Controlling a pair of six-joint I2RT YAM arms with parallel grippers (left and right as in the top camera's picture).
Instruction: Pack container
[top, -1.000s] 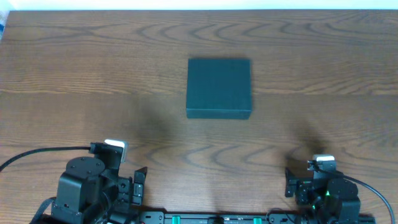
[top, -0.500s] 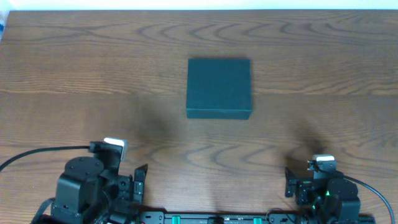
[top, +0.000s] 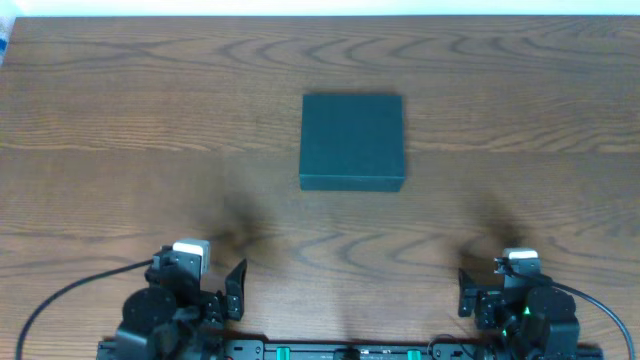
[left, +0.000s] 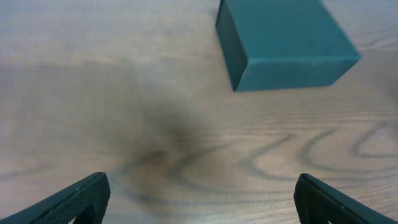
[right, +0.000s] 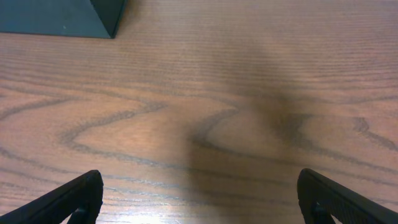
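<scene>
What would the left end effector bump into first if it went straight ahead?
Probably the bare wooden table: the left end effector tilts down at it, open. The container sits farther ahead, a little right, so it may be missed; depth is unclear.

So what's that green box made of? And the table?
The box looks like stiff cardboard, or maybe matte plastic: its teal sides are dull, with crisp straight edges and no shine. The table looks like wood, or a wood-print top: it is brown with swirly grain lines and a soft sheen.
</scene>
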